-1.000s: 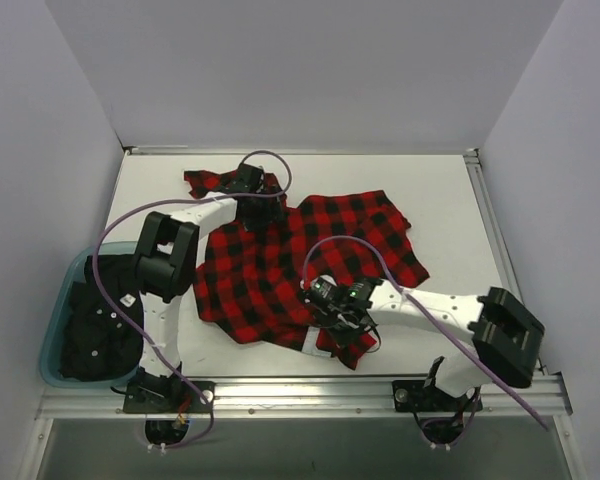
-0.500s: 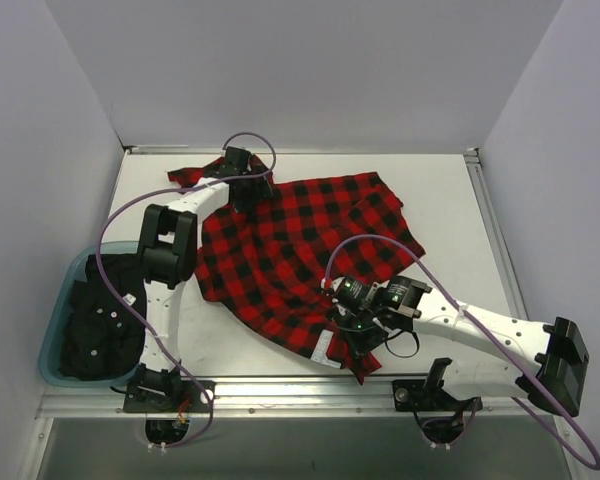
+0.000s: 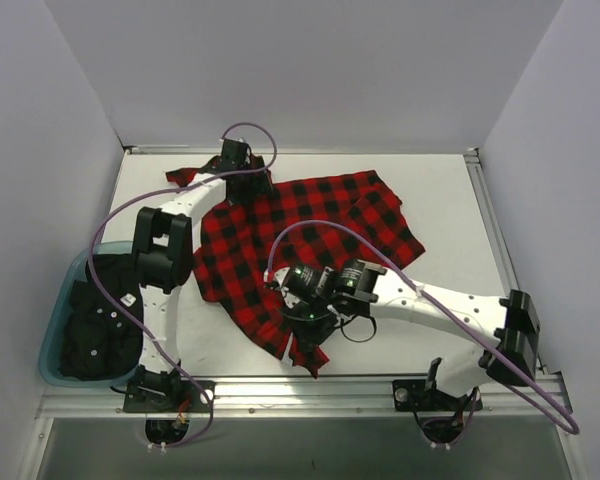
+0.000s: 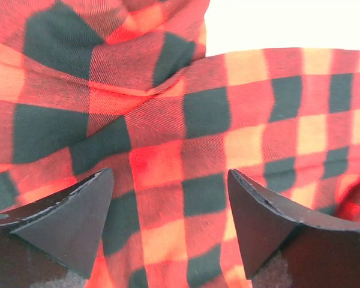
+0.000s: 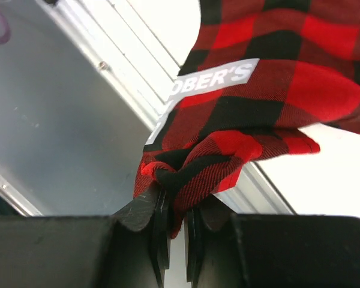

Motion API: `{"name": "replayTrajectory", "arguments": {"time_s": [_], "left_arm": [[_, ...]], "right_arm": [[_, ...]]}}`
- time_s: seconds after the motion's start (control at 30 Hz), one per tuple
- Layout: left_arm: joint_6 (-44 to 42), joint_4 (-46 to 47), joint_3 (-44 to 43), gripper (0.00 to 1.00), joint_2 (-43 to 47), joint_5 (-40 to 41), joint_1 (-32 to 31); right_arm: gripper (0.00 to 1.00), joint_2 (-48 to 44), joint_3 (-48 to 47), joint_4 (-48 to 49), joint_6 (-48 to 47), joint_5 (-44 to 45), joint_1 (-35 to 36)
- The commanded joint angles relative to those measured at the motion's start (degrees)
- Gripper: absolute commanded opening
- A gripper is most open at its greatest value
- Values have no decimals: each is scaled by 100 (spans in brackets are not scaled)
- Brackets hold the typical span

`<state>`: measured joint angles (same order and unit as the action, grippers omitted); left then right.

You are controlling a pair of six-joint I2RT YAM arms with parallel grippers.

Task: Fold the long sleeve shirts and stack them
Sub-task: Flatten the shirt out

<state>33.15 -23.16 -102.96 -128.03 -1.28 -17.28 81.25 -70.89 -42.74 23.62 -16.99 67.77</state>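
Top view: seeing flannel shirt [image 3: 300,230] spread crumpled on table [image 3: 440,190]. Longest run roughly left-right, far-left end right at left gripper [image 3: 235,172], opposite end well off to that gripper's right and a bit nearer the bases. Narrowing tail pointing toward the near edge, ending in right gripper [image 3: 305,322]. Bulk of cloth beyond and to both sides of right gripper. Can't tell which way the collar points. Blue bin [image 3: 55,330] with dark clothes [image 3: 95,330] well to the left of right gripper, off the shirt.

Left wrist view: fingers [image 4: 78,210] spread wide, nothing pinched. Check fabric flat just below and ahead of the tips, filling the gap. Raised fold ahead-left of the tips, bare white table ahead-right past the cloth edge.

Right wrist view: jaws pressed together, clamped on a bunched wad of shirt hem. Cloth fanning out ahead of the tips, up and to the right. White lettering [image 5: 213,78] just ahead of the pinch, partly cut off by a fold. Metal edge rail [image 5: 126,54] running diagonally behind the hanging cloth.
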Motion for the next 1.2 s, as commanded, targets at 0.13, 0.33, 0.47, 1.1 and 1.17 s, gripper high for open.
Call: {"name": "replayTrajectory", "arguments": {"time_s": [0.13,0.33,0.47,1.1,1.17], "left_arm": [[-353,-30,441,94,2102,294,5],[-502,-365,1863,96,3807,506,5],[-546,-523,2902,96,4610,339,-118],[-1179,-224,5295,96,6097,646,-197],[-1144,-242,5312,96,6141,629,-153]], "right_arm": [[10,734,-22,203,81,600,-650],[66,208,277,433,-23,416,-1501],[68,-127,541,460,-15,468,-2836],[61,1814,1621,3631,1768,416,-6539],[61,1833,1990,3729,1909,486,-6601]]}}
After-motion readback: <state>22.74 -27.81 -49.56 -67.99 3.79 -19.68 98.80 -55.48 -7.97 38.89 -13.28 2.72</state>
